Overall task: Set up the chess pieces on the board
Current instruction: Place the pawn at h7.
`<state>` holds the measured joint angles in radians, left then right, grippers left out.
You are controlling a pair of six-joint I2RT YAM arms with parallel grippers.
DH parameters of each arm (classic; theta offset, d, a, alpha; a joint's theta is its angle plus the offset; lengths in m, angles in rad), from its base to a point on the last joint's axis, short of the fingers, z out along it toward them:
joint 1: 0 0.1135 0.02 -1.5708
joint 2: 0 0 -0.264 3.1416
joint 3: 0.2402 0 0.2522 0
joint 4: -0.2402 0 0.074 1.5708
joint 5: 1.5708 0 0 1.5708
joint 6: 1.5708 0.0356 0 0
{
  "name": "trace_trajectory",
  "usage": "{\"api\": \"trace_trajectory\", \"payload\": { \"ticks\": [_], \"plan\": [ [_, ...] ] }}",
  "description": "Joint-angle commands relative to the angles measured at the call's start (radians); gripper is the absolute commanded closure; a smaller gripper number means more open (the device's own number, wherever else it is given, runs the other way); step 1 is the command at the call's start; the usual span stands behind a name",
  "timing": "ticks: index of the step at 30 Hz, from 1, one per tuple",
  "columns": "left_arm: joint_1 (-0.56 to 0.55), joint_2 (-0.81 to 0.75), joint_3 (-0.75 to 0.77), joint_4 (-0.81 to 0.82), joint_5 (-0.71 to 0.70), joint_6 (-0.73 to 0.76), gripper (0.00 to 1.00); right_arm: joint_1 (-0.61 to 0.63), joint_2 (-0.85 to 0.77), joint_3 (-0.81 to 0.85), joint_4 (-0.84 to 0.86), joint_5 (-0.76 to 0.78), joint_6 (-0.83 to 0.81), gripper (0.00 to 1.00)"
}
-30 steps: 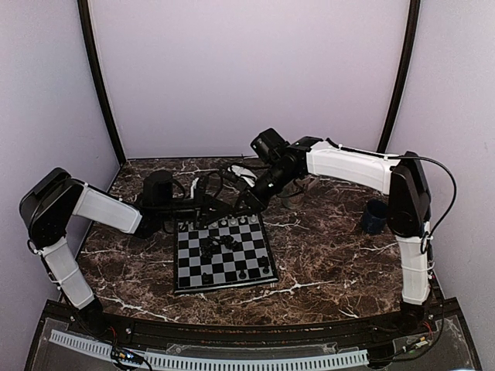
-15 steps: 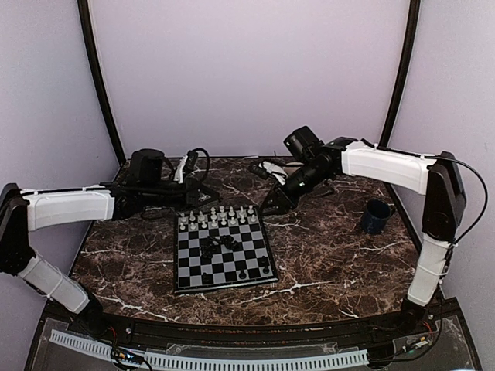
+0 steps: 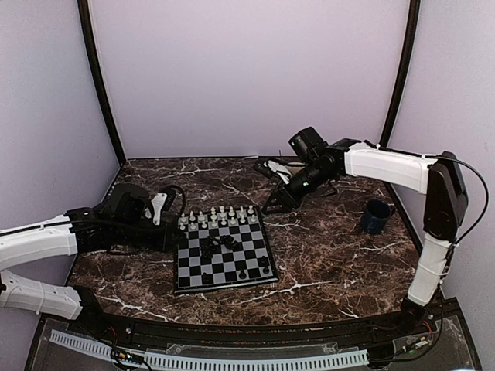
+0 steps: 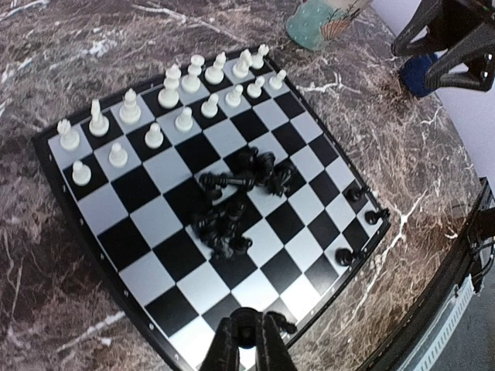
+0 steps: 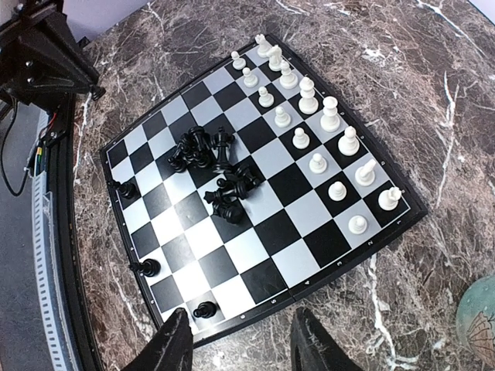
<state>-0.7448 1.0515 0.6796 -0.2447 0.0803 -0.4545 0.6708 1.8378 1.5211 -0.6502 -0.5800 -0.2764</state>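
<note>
Likely lab booth, plain lilac walls [image 3: 247, 77], marble tabletop [image 3: 332, 255]

The board [image 3: 193, 263], checked black and light grey with a thin dark border, lies flat and slightly skewed. White pieces [image 3: 219, 217] stand upright in two rows along its 12 o'clock edge. Most black pieces [image 3: 217, 246] lie toppled in a heap at its centre. Three lone black pieces [image 3: 242, 273] stand near the 6 o'clock edge.

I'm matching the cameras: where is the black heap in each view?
Top external: black heap at board centre.
Left wrist: heap mid-frame.
Right wrist: heap left of centre.
Shared landmark: white rows, far edge from above, upper left on left wrist, upper right on right wrist.
</note>
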Motion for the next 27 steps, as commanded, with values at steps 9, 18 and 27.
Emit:
{"api": "trace_trajectory", "payload": {
  "ticks": [9,18,27],
  "plan": [
    [-0.13,0.03,-0.066,-0.177,-0.164,-0.058,0.94,0.006,0.024,0.037,0.015,0.004,-0.003,0.56],
    [-0.133,0.152,-0.073,-0.124,-0.148,-0.06,0.93,0.006,0.013,0.02,0.025,0.014,-0.003,0.56],
    [-0.133,0.204,-0.069,-0.123,-0.15,-0.055,0.87,0.006,0.026,0.028,0.021,0.002,-0.002,0.56]
  ]
}}
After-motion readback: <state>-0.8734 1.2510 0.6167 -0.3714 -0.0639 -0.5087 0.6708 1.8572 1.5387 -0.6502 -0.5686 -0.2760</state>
